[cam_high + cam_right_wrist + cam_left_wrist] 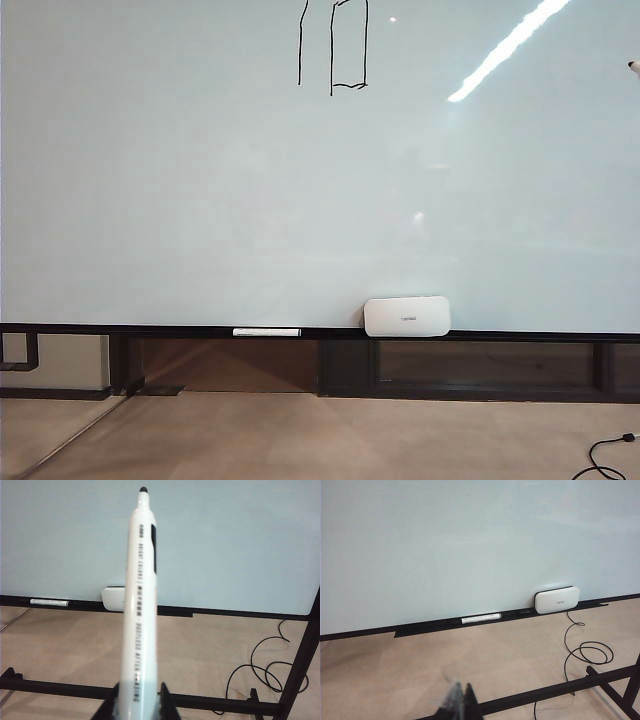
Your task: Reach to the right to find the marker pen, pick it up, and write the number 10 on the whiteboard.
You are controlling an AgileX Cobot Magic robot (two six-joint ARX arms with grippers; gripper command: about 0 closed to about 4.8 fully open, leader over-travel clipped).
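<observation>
The whiteboard (200, 200) fills the exterior view. The number 10 (333, 45) stands in thin black lines near its top edge: one vertical stroke and a narrow boxy zero. My right gripper (140, 684) is shut on the white marker pen (141, 605). The pen's black tip points at the whiteboard (240, 545) but stays clear of it. My left gripper (463, 684) is shut and empty, well above the floor and back from the whiteboard (445, 540). Neither gripper shows in the exterior view. A small white, dark-tipped end (634, 67) pokes in at its right edge.
A white eraser (406, 316) (557, 599) (114, 598) rests on the black bottom rail (150, 329). A second white marker (266, 332) (480, 618) (49, 602) lies on the rail to its left. A black cable (587, 652) (260, 665) coils on the floor. Black frame bars (560, 690) (50, 685) cross below.
</observation>
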